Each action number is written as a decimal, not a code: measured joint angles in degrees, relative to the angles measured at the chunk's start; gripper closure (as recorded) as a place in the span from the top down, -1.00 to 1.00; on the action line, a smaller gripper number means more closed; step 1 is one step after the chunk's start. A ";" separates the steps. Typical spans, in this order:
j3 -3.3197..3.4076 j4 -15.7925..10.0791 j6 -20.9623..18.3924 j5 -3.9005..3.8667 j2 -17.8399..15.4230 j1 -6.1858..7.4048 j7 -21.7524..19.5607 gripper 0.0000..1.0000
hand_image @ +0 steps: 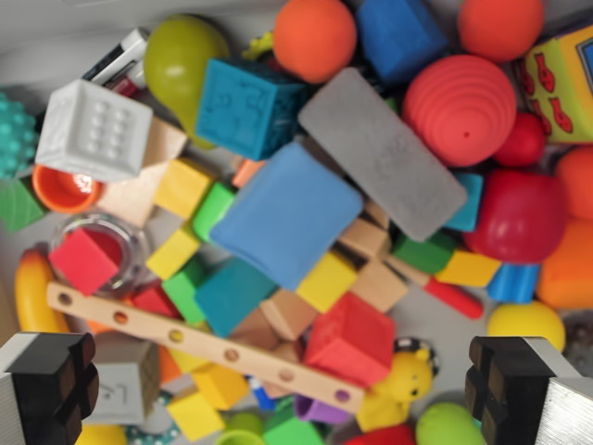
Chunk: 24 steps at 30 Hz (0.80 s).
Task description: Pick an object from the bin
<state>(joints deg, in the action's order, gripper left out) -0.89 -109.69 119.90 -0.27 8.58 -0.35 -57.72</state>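
Filling the wrist view from edge to edge, the grey plastic bin (56, 42) holds a dense heap of toys, with bare wall showing only along the top left. At the middle of the heap lies a soft blue foam block (285, 215) with rounded corners, tilted, and leaning across its upper right corner is a flat grey foam slab (382, 153) with a rough, sponge-like surface. Just above the blue block sits a teal rubber cube (250, 107) embossed with puzzle shapes, and beside that a smooth olive-green pear-shaped toy (181, 60). To the left a white moulded cube (93, 130) with raised dots stands on top of the pile. A ribbed red dome (463, 109) sits to the right of the slab, with a glossy red rounded piece (516, 215) below it and a matte orange ball (315, 37) at the top. Lower down, a pale wooden strip (199, 345) drilled with a row of holes runs diagonally over small yellow, green and wooden blocks; a red foam cube (350, 338) touches its lower end. A clear plastic cup (100, 252) on the left has a red block inside it.

The gripper (283, 389) is spread wide, its black cross-grooved pads (56, 385) at the two bottom corners, hanging above the pile with nothing between them and touching nothing
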 joint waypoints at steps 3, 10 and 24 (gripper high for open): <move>0.00 -0.08 0.43 0.00 0.41 0.32 -1.59 1.00; 0.00 -0.40 1.82 -0.04 1.61 1.27 -6.56 1.00; 0.01 -0.68 4.84 -0.20 4.69 3.40 -17.91 1.00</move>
<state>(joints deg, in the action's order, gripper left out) -0.88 -110.37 124.74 -0.47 13.26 3.06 -75.62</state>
